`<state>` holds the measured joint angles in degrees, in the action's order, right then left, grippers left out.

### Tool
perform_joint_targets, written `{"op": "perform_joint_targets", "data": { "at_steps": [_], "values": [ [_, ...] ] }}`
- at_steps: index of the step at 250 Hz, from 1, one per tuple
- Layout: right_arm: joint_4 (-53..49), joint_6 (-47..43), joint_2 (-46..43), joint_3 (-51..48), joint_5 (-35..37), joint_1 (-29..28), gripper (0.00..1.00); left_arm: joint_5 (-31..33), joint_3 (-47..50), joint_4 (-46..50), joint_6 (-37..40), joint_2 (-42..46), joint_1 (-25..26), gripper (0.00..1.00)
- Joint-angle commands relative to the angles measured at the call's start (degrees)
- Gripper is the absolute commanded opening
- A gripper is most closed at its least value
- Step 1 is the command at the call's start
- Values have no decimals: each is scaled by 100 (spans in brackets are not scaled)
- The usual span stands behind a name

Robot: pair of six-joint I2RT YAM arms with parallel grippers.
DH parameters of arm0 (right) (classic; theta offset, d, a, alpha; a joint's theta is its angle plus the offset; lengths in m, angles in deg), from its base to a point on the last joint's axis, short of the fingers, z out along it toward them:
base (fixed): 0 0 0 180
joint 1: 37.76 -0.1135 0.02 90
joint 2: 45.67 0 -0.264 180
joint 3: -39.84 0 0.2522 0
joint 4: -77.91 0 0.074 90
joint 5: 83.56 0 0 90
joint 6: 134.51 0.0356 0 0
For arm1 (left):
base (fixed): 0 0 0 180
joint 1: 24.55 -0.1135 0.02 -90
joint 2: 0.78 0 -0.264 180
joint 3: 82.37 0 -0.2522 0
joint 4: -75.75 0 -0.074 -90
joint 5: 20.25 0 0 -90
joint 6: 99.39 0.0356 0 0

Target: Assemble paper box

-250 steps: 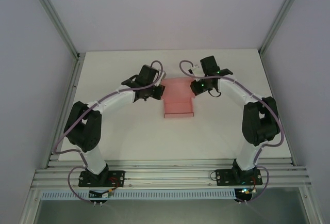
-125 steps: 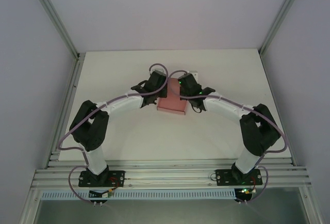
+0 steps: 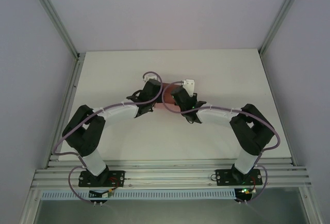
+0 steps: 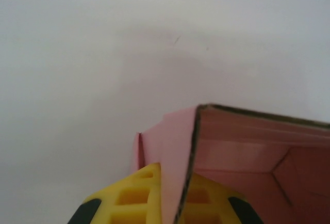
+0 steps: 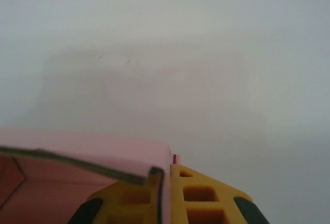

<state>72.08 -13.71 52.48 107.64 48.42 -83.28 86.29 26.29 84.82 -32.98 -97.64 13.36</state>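
The pink paper box (image 4: 247, 146) is held up off the white table between both grippers. In the left wrist view one of its upright side walls runs edge-on between my yellow fingers (image 4: 136, 195), so my left gripper (image 4: 172, 201) is shut on that wall. The box's open inside lies to the right. In the right wrist view the opposite corner of the box (image 5: 77, 149) sits between my fingers (image 5: 206, 198), and my right gripper (image 5: 166, 198) is shut on it. From above, both grippers (image 3: 156, 99) (image 3: 176, 99) meet at the table's middle. They hide most of the box (image 3: 163, 106).
The white table (image 3: 227, 74) is bounded by aluminium rails on the left (image 3: 72, 95) and along the near edge (image 3: 170, 175). Pale walls stand at the back and sides. Both arms arch inward from their bases.
The right gripper has swung inward toward the left one and a little nearer. The box, earlier wide and plainly seen between them, is now tipped and mostly covered by the wrists.
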Motion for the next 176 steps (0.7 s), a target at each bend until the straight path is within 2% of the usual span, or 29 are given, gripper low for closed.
{"op": "perform_joint_targets", "data": {
  "at_steps": [1, 39, 54, 89, 114, 141, 154, 176],
  "values": [
    [963, -57, -172, -435, -585, -274, 4, -782, 631, -104, -119, 202, 244, 0],
    [1203, -600, -276, -675, -375, -500, 5, -714, 1101, -58, -5, 565, 243, 0],
    [1261, -708, -326, -735, -332, -546, 5, -770, 1221, -101, 18, 742, 243, 9],
    [1351, -956, -358, -824, -278, -593, 4, -671, 1302, -40, 96, 1146, 243, 16],
    [1328, -1038, -358, -832, -291, -654, 4, -542, 1298, 264, 202, 1449, 245, 27],
    [1265, -1129, -325, -841, -109, -719, 3, -210, 1349, 753, 275, 1841, 243, 50],
    [1267, -1142, -331, -867, -73, -722, 4, -14, 1436, 961, 331, 2070, 247, 54],
    [1267, -1120, -349, -897, -48, -729, 3, 210, 1617, 1347, 328, 2532, 243, 67]
  ]
}}
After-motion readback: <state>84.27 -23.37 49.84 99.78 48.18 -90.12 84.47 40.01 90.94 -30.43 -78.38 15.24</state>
